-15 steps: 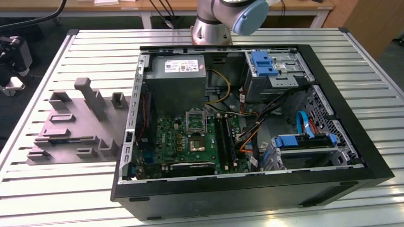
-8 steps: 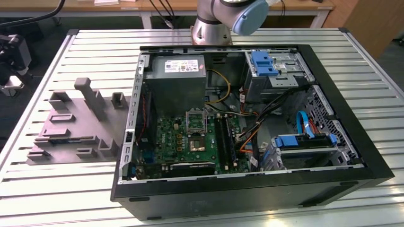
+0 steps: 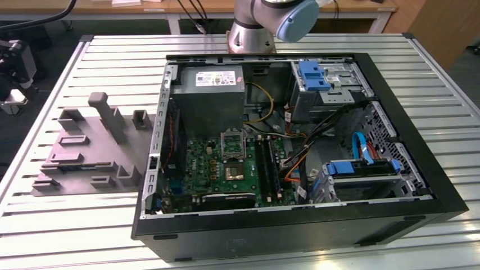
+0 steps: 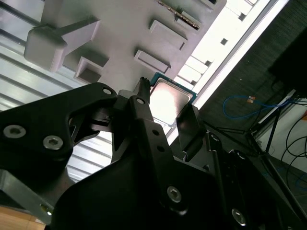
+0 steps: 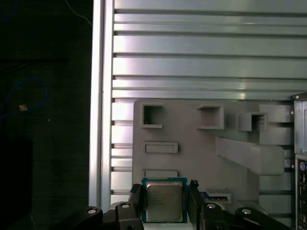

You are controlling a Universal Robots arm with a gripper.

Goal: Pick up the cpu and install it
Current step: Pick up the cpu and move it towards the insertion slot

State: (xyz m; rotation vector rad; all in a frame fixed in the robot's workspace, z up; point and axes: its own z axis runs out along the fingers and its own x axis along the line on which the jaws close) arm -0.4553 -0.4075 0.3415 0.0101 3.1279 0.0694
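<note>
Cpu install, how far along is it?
Done: the gripper is in the air, clear of the grey tray, its fingers against two opposite edges of the cpu in the first wrist view. In hand: that grip; the cpu is off the tray. Left: the install, since the cpu is not yet at the green board inside the computer case.

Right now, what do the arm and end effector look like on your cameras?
In the exterior view, the arm is silvery-grey metal with a pale blue cap on its joint. In both wrist views, the end effector is matte black: angular linked plates fastened with silver bolts, ending in two narrow black fingers.
</note>
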